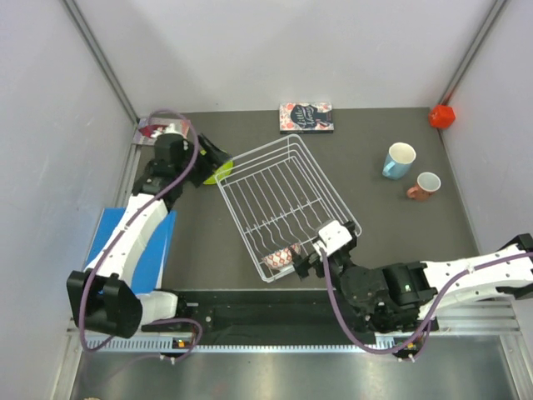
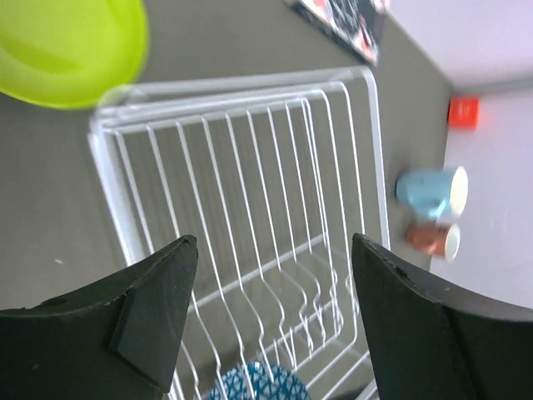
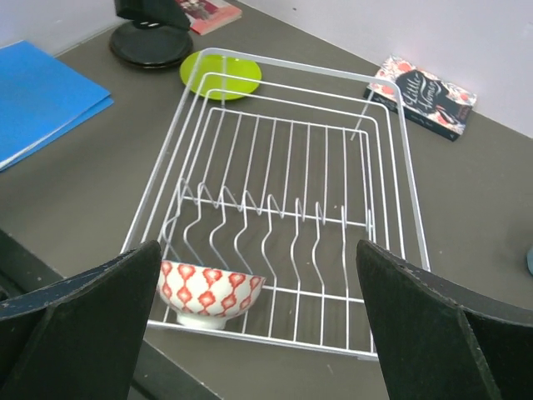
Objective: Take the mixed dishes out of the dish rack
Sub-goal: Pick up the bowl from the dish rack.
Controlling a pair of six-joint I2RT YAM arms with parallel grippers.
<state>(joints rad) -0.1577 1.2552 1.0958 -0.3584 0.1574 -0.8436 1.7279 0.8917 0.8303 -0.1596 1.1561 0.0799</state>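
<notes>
The dish rack point(image 1: 326, 181) sits skewed at the middle of the tabletop point(image 1: 391, 233), one corner pointing toward the near edge. The small patterned bowl point(image 1: 279, 257) lies on its side inside it, in that near corner, and is the only dish seen in the rack. The right gripper point(image 1: 310, 260) hangs just beside this corner with its jaws spread wide and nothing between them. In the right wrist view the bowl lies just inside the rack wall, close to the left-hand finger point(image 3: 92, 325), though it cannot be told whether they touch. The left gripper point(image 1: 213, 157) is over the rack's far-left corner, its jaws parted and holding nothing, and the left wrist view looks down between its fingers onto the bare wires. The lime-green plate point(image 1: 221, 172) lies flat on the tabletop against that far-left corner, outside the rack and partly hidden by the left gripper in the top view. The light-blue mug point(image 1: 398, 161) and the smaller salmon-pink mug point(image 1: 425, 186) stand upright close together toward the right edge, well apart from the rack. A floral-covered book point(image 1: 306, 117) lies at the far edge, a small red cube point(image 1: 441, 116) in the far-right corner, and a flat blue folder point(image 1: 156, 246) along the left edge under the left arm.
</notes>
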